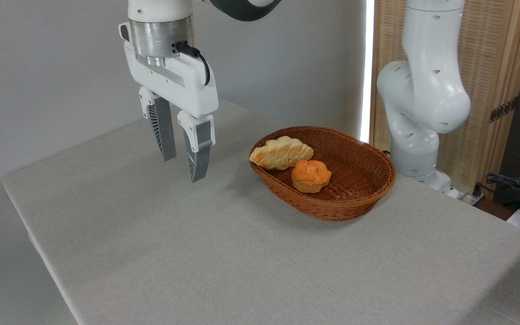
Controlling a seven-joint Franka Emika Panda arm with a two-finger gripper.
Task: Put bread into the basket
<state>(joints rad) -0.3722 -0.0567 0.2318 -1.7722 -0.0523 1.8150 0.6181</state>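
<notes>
Camera view: bread lies in basket near table's far edge; gripper spread, empty, left of basket. Best just lift clear.

Braided long loaf: golden top, pale sides
Small round bun: orange
Oval woven wicker basket: reddish brown
Cloth-covered table: light grey
Two-finger gripper: white body, grey ribbed fingers
</notes>
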